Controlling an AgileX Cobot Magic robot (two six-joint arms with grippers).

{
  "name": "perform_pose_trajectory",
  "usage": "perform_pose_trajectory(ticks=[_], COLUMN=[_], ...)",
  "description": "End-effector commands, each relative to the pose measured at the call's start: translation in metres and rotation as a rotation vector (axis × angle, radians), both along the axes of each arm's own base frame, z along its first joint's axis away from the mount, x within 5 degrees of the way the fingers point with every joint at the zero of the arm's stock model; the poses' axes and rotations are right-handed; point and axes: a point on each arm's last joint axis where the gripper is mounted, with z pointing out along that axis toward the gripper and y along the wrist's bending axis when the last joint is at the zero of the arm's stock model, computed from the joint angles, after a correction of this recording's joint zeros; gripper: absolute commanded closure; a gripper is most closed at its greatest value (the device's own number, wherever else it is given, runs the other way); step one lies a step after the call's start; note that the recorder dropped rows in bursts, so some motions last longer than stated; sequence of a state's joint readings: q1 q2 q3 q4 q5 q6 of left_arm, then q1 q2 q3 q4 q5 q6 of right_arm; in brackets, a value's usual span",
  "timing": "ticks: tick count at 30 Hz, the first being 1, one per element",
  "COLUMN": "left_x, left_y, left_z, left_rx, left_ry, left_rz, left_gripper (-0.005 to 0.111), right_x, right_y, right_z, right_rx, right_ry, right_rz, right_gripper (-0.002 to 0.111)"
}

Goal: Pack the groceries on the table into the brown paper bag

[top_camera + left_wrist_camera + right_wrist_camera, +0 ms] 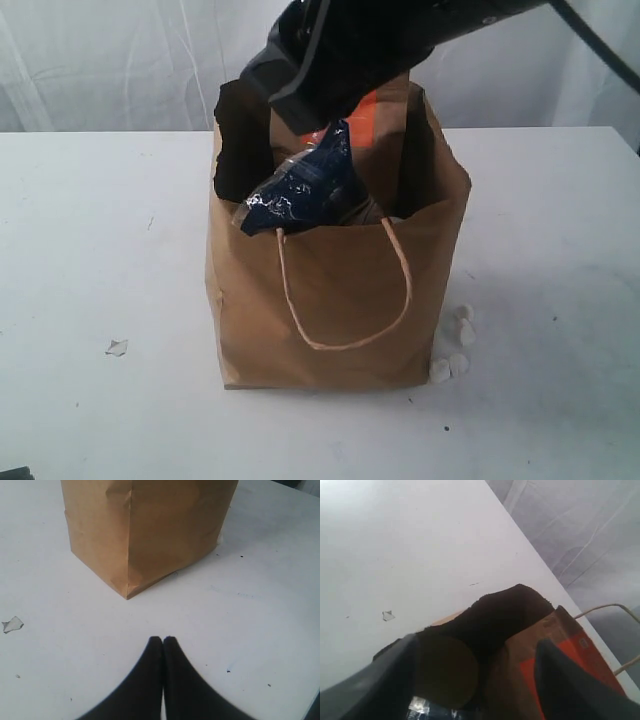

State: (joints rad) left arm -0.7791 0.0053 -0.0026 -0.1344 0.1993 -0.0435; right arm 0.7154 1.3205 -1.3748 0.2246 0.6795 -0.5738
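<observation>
Brown creased kraft-paper bag [330,300]: packet perched high

Exterior view: it stands on the plain white surface [90,250]. A long dark-blue noodle packet [305,190] pokes past its front rim beneath the black right arm [340,50]; a knock from that arm could, I reckon, flip it out or topple the bag.

Left wrist view: the left pincer [162,641], pressed together, hangs near the bag's corner.

Right wrist view: the right pincer [477,647] is spread above the bag's mouth, pinching nothing I can see; a finger might snag the rim.
</observation>
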Motion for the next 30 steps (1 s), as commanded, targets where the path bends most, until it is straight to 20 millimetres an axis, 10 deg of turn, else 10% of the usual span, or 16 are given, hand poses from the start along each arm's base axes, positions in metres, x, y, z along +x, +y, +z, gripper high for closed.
perform_pose_trajectory(ticks=[1, 19, 30], left_x=[0.0, 0.0, 0.0], left_y=[0.0, 0.0, 0.0], left_z=[-0.001, -0.001, -0.001], left_rx=[-0.004, -0.004, -0.004], left_ry=[0.006, 0.006, 0.006], left_rz=[-0.002, -0.002, -0.002], left_gripper=[0.107, 0.107, 0.107], right_x=[-0.006, -0.068, -0.097], right_y=[-0.013, -0.137, -0.164], right_z=[0.017, 0.056, -0.006], right_rx=[0.044, 0.064, 0.035], right_ry=[-0.04, -0.009, 0.164], right_rz=[-0.059, -0.748, -0.896], right_gripper=[0.047, 0.053, 0.053])
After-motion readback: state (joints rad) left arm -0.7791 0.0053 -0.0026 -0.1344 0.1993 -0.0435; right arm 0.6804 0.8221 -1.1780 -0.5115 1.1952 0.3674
